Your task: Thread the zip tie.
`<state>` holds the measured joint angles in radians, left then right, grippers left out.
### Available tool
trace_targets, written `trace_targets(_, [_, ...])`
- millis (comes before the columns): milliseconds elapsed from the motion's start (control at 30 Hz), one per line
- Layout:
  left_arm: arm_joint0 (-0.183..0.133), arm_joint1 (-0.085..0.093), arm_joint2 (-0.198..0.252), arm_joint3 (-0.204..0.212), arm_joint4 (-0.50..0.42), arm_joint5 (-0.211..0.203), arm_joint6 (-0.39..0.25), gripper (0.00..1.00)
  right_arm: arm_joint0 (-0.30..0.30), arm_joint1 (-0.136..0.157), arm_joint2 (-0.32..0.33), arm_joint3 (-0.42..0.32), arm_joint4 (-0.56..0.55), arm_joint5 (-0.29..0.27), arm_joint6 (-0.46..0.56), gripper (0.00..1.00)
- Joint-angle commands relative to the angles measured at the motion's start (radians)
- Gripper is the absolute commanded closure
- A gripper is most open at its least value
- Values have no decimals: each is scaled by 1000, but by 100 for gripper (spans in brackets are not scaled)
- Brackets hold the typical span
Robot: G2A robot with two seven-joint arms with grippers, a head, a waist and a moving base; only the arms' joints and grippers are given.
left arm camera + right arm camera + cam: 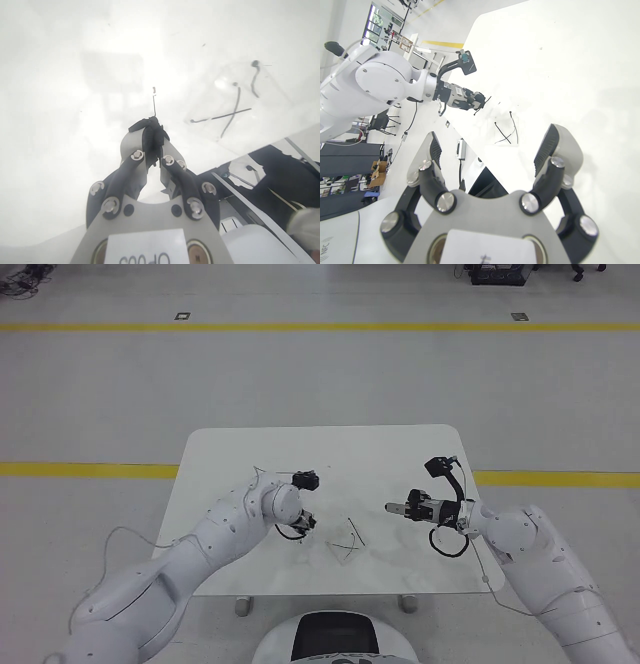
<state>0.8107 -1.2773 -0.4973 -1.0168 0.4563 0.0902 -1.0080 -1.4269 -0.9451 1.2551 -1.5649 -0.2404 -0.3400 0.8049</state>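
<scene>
The white tabletop [330,454] carries a small cluster of loose zip ties [233,113] near its robot-side edge: three black strands, two of them crossed. The left pincer [305,522] sits just to the left of that cluster, clamped shut on a thin black zip tie [154,105]. The right pincer [491,140] is on the cluster's right, a little farther off, its jaws spread wide and empty. In the right wrist view, the held tie pokes out from both sides of the left pincer. In the left wrist view, one straight end of it rises past the closed fingertips.
</scene>
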Motion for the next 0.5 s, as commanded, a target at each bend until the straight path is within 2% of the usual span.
trace_targets(0, [18,29,-53,-18,-42,-69,-5,100,0,0,0,0,0,0,0,0])
trace_targets(100, [59,71,-132,-55,-104,-168,-16,100,0,0,0,0,0,0,0,0])
trace_targets(200, [106,109,-205,-94,-159,-246,-29,100,0,0,0,0,0,0,0,0])
trace_targets(300, [152,140,-270,-122,-242,-351,-61,100,0,0,0,0,0,0,0,0])
trace_targets(367, [176,154,-302,-120,-298,-423,-78,100,0,0,0,0,0,0,0,0])
trace_targets(467, [195,167,-323,-134,-362,-430,-108,100,0,0,0,0,0,0,0,0])
